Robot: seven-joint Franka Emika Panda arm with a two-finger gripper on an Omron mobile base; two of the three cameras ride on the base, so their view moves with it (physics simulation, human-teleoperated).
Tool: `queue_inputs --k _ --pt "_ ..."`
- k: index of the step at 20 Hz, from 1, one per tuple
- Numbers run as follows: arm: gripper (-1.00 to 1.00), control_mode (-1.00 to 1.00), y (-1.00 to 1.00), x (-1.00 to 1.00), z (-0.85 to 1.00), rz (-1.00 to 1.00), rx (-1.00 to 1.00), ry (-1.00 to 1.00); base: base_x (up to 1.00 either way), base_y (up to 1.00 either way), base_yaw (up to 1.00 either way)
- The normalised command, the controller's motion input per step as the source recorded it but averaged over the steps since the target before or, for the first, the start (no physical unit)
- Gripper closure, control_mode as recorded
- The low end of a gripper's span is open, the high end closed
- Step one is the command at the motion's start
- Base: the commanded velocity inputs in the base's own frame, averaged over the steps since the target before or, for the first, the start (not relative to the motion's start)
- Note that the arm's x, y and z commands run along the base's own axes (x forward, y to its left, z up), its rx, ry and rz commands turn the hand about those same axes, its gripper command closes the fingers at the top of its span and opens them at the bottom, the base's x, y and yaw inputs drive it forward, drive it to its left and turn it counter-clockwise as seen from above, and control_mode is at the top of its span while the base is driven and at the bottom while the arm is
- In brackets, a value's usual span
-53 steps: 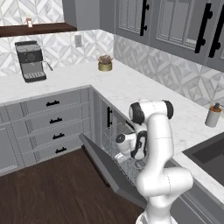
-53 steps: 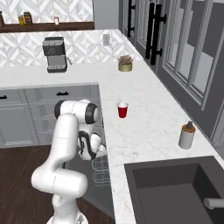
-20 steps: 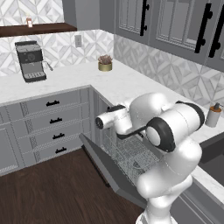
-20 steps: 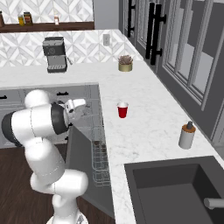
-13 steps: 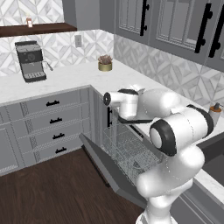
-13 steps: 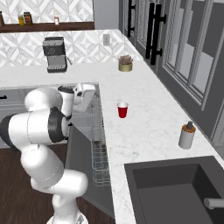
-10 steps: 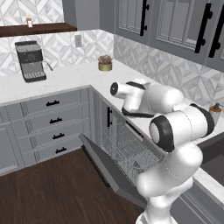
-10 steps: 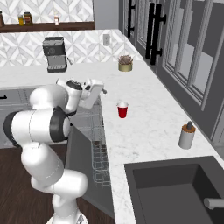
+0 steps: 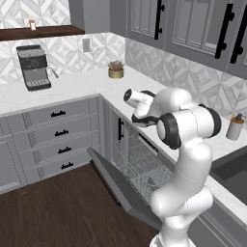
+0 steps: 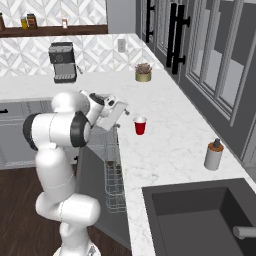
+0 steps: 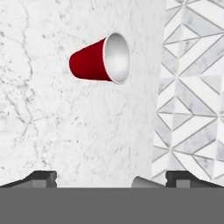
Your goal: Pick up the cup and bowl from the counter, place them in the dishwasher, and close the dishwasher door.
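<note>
1. The dishwasher door (image 9: 113,181) is hanging open below the counter (image 10: 165,150), with wire racks (image 9: 137,166) showing inside.
2. The gripper (image 10: 122,111) is hovering above the counter edge, jaws spread wide and grasping nothing.
3. The red cup (image 10: 140,126) is standing upright on the counter, just right of the gripper.

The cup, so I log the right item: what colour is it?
Red outside, white inside; the cup shows best in the hand view.

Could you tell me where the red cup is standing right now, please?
The red cup stands upright on the white counter in the right base view, just right of the open claw, above the open dishwasher.
</note>
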Motion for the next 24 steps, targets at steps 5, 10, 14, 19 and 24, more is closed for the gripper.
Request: queue_inputs --k 5,10,14,19,24 --pt "-1.00 -1.00 -0.27 0.39 -0.08 0.00 0.02 0.00 0.00 0.00 0.00" --pt "-1.00 -1.00 -0.23 0.48 -0.39 0.00 0.03 0.00 0.00 0.00 0.00" --pt "-1.00 -1.00 -0.15 0.42 -0.29 0.00 0.07 0.00 0.00 0.00 0.00" --pt "-1.00 -1.00 0.00 0.51 -0.28 0.00 0.07 0.00 0.00 0.00 0.00" --pt "-1.00 -1.00 0.00 0.50 -0.26 0.01 0.04 0.00 0.00 0.00 0.00"
